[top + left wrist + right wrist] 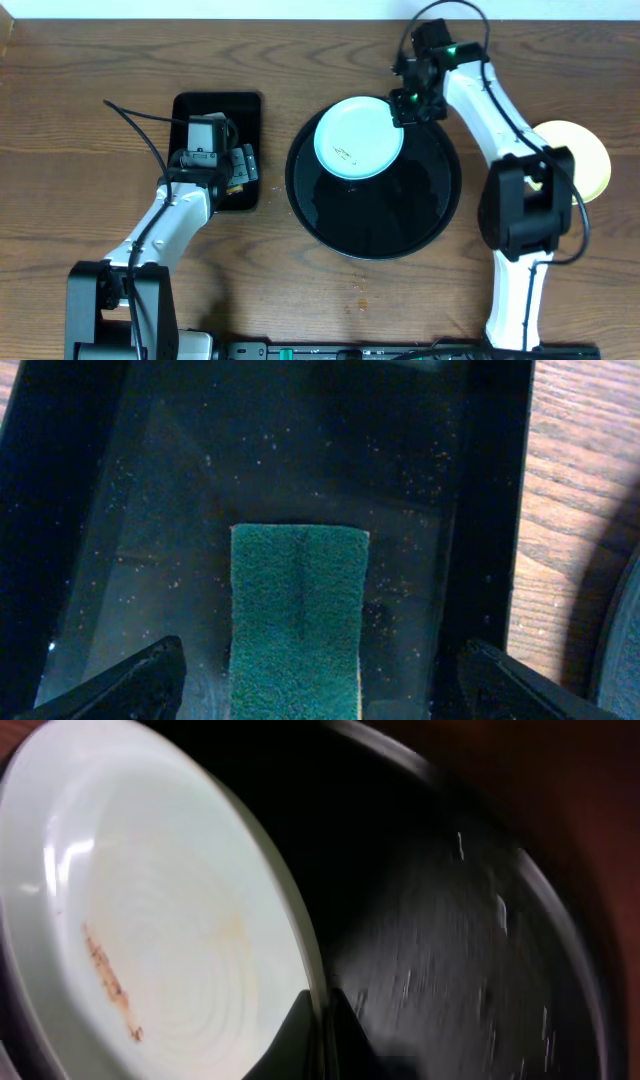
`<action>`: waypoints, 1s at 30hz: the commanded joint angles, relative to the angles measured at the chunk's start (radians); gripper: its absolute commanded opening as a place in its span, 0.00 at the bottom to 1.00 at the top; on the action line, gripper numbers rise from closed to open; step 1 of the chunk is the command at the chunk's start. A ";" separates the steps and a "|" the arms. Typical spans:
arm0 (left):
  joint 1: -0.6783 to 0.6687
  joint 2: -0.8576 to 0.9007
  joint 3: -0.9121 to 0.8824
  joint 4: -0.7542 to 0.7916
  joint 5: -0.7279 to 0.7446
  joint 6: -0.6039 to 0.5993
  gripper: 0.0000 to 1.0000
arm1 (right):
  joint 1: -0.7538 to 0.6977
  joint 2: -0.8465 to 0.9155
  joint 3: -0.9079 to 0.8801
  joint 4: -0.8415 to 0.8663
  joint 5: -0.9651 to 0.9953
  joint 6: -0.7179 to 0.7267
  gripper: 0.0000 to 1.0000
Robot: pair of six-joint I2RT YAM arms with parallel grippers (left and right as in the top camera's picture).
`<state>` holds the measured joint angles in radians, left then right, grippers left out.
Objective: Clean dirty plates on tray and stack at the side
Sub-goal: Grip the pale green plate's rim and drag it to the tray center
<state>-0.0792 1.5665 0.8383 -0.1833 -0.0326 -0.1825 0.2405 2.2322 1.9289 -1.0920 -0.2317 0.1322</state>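
The mint plate (358, 140) is held up over the upper-left part of the round tray (400, 215), its edge reaching out to the tray's raised rim on that side. A thin brown smear (108, 982) runs across its pale inner face, and fainter orange marks show near the middle (the overhead view gives only a small dark scribble there). The right gripper (408, 100) is at the plate's right edge. In the right wrist view its two dark fingers (322, 1035) are pressed together on the plate's rim, so the claw is closed with the rim pinched between them. The rest of the tray is bare glossy black, flecked with pale specks. A yellow plate (590, 165) sits on the wood-grain tabletop (80, 60) to the right of the tray, apart from it and partly hidden behind the right arm. On the other side of the tray, a smaller rectangular tray (245, 110) lies on the table, and the left arm reaches over it. The left gripper (318, 685) hangs above this tray with its fingers spread wide and nothing held. A green sponge (298, 610) lies flat on the tray floor between the two fingertips, and neither one touches it.
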 commanded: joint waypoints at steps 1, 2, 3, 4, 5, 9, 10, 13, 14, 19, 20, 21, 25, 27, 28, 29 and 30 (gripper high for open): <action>0.005 0.006 -0.006 -0.004 -0.012 0.003 0.87 | 0.006 -0.038 0.004 -0.063 -0.004 0.241 0.01; 0.005 0.006 -0.006 -0.004 -0.012 0.003 0.87 | 0.008 -0.038 -0.002 -0.080 -0.004 0.259 0.01; 0.005 0.006 -0.006 -0.004 -0.012 0.003 0.87 | 0.010 -0.038 -0.013 -0.089 -0.003 0.274 0.01; 0.005 0.006 -0.006 -0.004 -0.012 0.003 0.88 | 0.010 -0.038 -0.023 -0.101 0.004 0.289 0.01; 0.005 0.006 -0.006 -0.004 -0.012 0.003 0.88 | 0.010 -0.038 -0.032 -0.113 0.017 0.303 0.01; 0.005 0.006 -0.006 -0.004 -0.012 0.003 0.87 | 0.010 -0.039 -0.106 -0.123 0.097 0.350 0.01; 0.005 0.006 -0.006 -0.004 -0.012 0.003 0.87 | 0.009 -0.039 -0.123 -0.119 0.104 0.356 0.01; 0.005 0.006 -0.006 -0.004 -0.012 0.003 0.87 | 0.008 -0.039 -0.197 -0.082 0.109 0.386 0.01; 0.005 0.006 -0.006 -0.004 -0.012 0.003 0.88 | 0.008 -0.039 -0.219 -0.059 0.108 0.391 0.01; 0.005 0.006 -0.006 -0.004 -0.012 0.003 0.87 | -0.002 -0.039 -0.274 0.007 0.122 0.414 0.01; 0.005 0.006 -0.006 -0.004 -0.012 0.003 0.87 | -0.002 -0.039 -0.274 0.007 0.132 0.411 0.01; 0.005 0.006 -0.006 -0.004 -0.012 0.003 0.87 | -0.002 -0.039 -0.274 0.008 0.145 0.393 0.01; 0.005 0.006 -0.006 -0.004 -0.012 0.003 0.87 | -0.003 -0.060 -0.274 0.012 0.155 0.312 0.04; 0.005 0.006 -0.006 -0.004 -0.012 0.003 0.87 | -0.004 -0.079 -0.274 0.030 0.131 0.230 0.13; 0.005 0.006 -0.006 -0.004 -0.012 0.003 0.87 | -0.004 -0.089 -0.274 0.042 0.117 0.185 0.17; 0.005 0.006 -0.006 -0.004 -0.012 0.003 0.87 | -0.005 -0.099 -0.274 0.051 0.115 0.149 0.20; 0.005 0.006 -0.006 -0.004 -0.012 0.003 0.87 | -0.005 -0.108 -0.274 0.059 0.115 0.120 0.23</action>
<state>-0.0792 1.5665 0.8383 -0.1833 -0.0326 -0.1825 0.2394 2.1876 1.6558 -1.0451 -0.1261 0.3889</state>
